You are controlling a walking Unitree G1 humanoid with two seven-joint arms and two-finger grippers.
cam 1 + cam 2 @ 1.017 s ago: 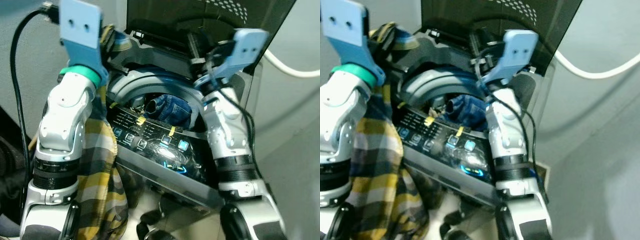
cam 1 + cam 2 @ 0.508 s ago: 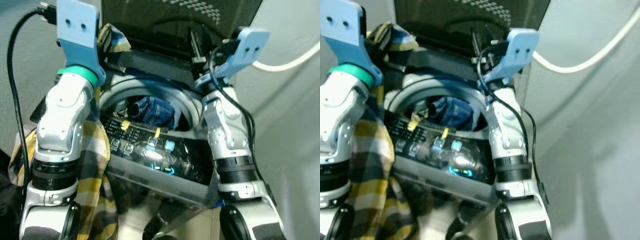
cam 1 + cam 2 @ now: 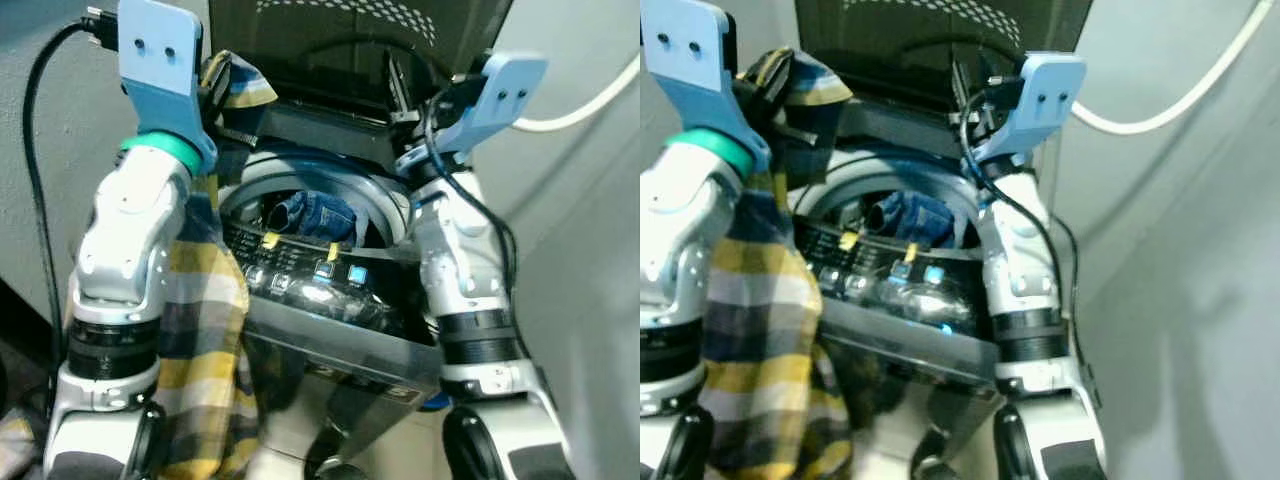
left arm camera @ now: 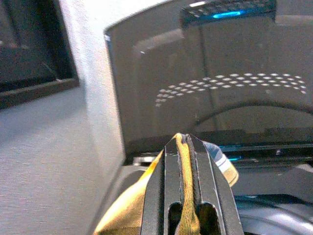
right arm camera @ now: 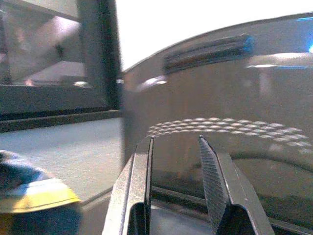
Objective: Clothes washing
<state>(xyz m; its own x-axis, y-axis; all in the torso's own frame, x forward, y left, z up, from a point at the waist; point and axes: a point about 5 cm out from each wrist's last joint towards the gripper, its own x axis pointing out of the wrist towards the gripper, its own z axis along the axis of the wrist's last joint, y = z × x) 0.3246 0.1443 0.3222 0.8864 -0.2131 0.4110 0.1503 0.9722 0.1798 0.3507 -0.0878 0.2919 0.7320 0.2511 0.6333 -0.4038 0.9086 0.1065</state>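
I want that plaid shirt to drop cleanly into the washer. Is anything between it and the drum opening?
Nothing visible blocks the way. The left hand is shut on the plaid shirt, held at the washer's left rear edge. The lid stands open. The drum opening is clear, with blue jeans already inside. The right hand is open, beside the opening.

A plain pale grey wall is seen at three o'clock, crossed at one o'clock by a white curved hose. A rough grey textured wall is seen at nine o'clock, and beside it a dark-framed window is set. Dim, cool light is cast throughout.
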